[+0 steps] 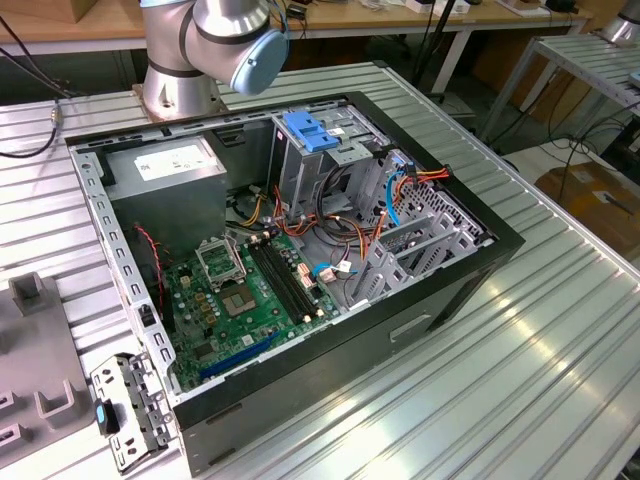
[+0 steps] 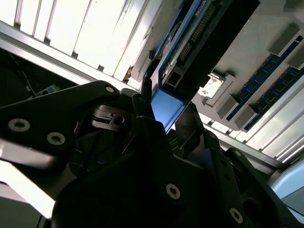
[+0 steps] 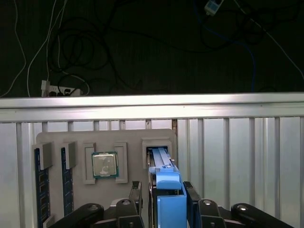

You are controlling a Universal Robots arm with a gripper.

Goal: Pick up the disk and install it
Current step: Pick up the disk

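The disk (image 3: 160, 159) stands on edge in a slot of a grey fixture plate (image 3: 128, 137), its blue carrier edge (image 3: 168, 183) facing the camera. In both wrist views my gripper (image 3: 163, 190) straddles that blue end. One black finger (image 3: 137, 192) stands at one side and the other finger (image 3: 191, 194) at the opposite side, not yet closed on it. In the second wrist view the blue carrier face (image 2: 166, 107) lies between the two still-open fingers (image 2: 145, 92), with the disk's grey body (image 2: 190, 42) running away from it. The disk is seated in the slot.
The fixture plate also holds a processor chip (image 3: 104, 165) and two memory sticks (image 3: 40, 185). In the exterior view an open computer case (image 1: 430, 330) lies on the slatted aluminium table (image 1: 560, 340), with a drive cage under a blue latch (image 1: 310, 132) and a grey metal box (image 1: 165, 165).
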